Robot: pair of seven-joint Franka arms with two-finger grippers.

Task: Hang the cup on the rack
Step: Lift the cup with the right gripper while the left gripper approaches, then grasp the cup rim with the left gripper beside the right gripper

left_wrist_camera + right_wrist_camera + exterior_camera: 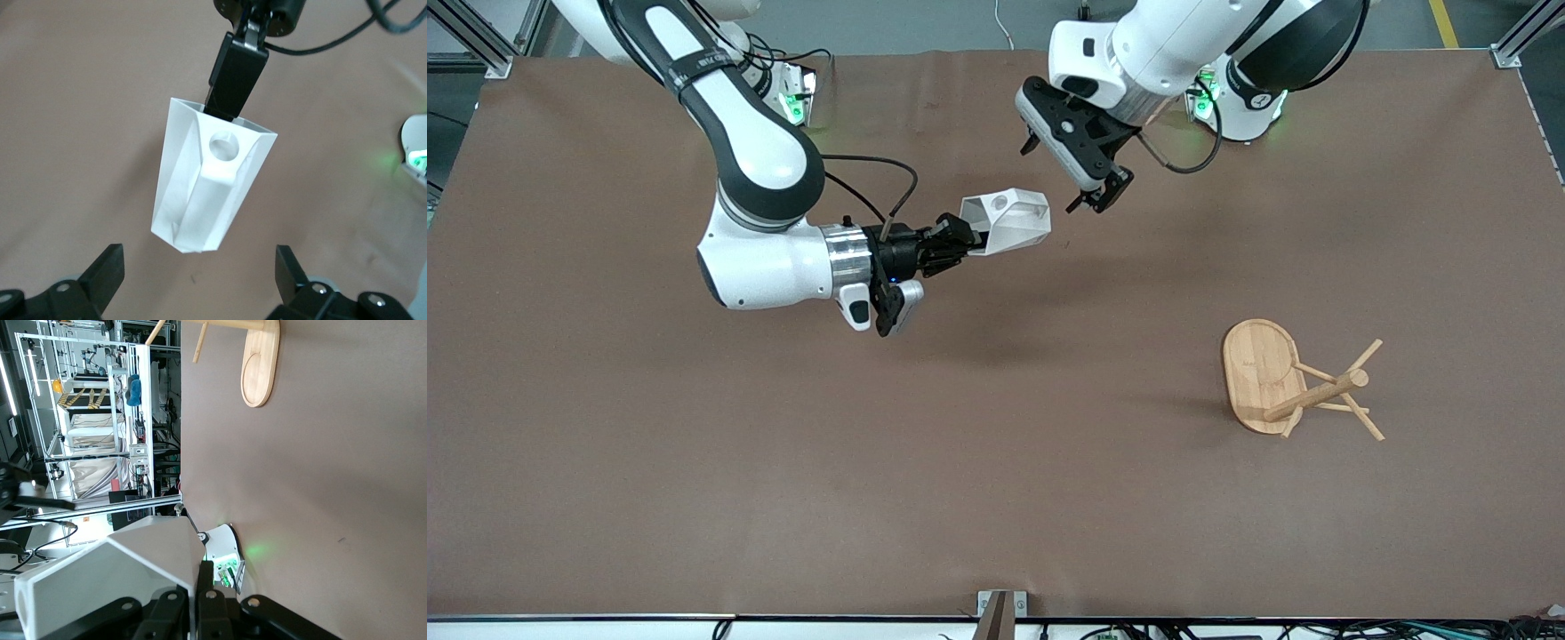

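Above the table's middle, the cup [1007,220] is pinched by its rim in the right gripper [960,238] and should be steadied for the wide-open, empty left gripper [1069,174], with the rack [1294,382] well apart

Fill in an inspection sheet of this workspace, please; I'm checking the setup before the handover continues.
Surface: brown table, bare cloth.
Job's things: white faceted plastic cup held in the air; light bamboo mug rack standing toward the left arm's end.
Clutter: nothing seen.
Grippers: right gripper shut on the cup's rim; left gripper open beside the cup.
Cables: black cable loops at the right wrist.
Surroundings: metal shelving off the table.
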